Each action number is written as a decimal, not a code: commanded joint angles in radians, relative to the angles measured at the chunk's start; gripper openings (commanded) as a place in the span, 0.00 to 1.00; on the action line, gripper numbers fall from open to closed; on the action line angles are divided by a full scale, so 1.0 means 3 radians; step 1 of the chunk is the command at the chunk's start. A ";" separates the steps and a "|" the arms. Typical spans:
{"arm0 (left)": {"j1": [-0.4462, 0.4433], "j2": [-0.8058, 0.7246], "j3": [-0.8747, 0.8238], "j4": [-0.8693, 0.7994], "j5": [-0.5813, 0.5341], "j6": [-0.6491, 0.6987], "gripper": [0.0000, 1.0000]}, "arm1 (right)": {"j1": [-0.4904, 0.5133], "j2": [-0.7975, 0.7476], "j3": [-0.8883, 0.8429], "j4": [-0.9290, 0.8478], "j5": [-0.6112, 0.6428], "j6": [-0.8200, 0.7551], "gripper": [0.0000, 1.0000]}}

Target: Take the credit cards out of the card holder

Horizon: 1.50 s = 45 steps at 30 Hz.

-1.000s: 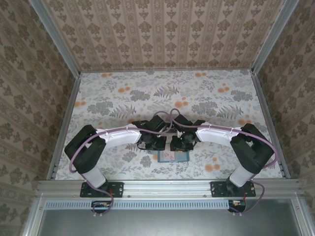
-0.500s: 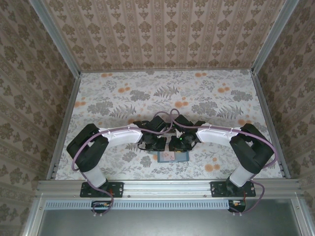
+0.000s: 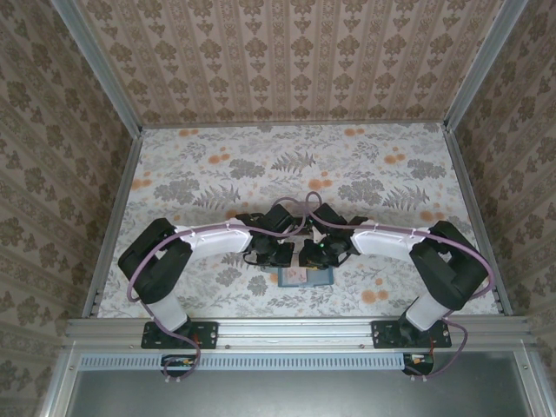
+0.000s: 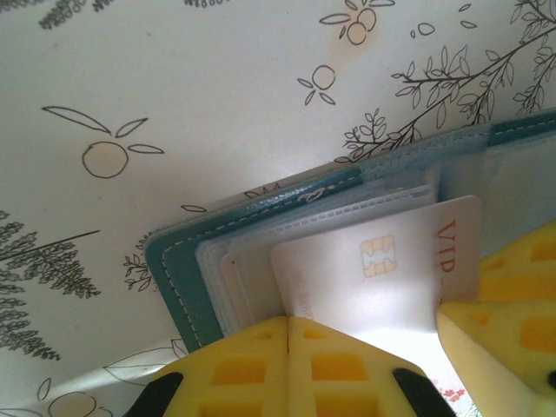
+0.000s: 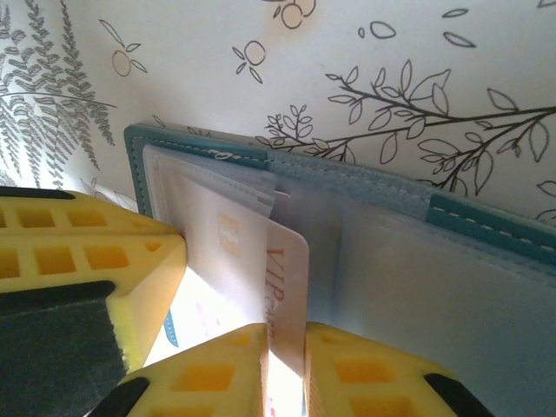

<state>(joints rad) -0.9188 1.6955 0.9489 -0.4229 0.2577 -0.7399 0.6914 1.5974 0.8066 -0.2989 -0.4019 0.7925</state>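
My left gripper [image 4: 287,352], jaws pressed together, sits over the open holder [image 4: 178,278], which lies flat on the table [image 3: 261,165] between the arms. My right gripper [image 5: 285,360] is closing on the white card [image 5: 285,261], which is partly out of its pocket.

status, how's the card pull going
Left gripper jaws shut, tips down on card holder. Right gripper jaws closing on pale card, partly out of its pocket. Nothing blocking.

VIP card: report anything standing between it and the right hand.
Nothing visible: the VIP card's edge sits between the right hand's fingers, partly out of the teal card holder. The shut left hand covers the card's near corner beside it; whether it pins the card or just the holder is unclear.
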 commanded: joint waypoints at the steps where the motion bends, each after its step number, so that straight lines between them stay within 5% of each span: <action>1: -0.0032 0.0139 -0.0024 -0.0196 -0.0056 0.0054 0.01 | -0.0025 -0.0129 -0.0054 0.0086 -0.0118 0.0063 0.16; 15: -0.0032 0.0129 -0.0019 -0.0225 -0.0066 0.0063 0.01 | -0.0103 -0.0256 -0.0098 -0.0086 0.0003 -0.0009 0.07; 30: -0.0032 0.0107 -0.0011 -0.0232 -0.0077 0.0064 0.01 | -0.0219 -0.0395 0.0076 -0.0895 0.0478 -0.0380 0.05; 45: -0.0031 0.0070 -0.0030 -0.0217 -0.0082 0.0063 0.01 | -0.0213 -0.0466 0.0152 -0.1049 0.0658 -0.0399 0.04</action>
<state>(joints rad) -0.9215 1.6962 0.9501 -0.4232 0.2573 -0.7391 0.6327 1.4757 0.8391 -0.5575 -0.2535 0.6830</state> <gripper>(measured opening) 0.046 0.045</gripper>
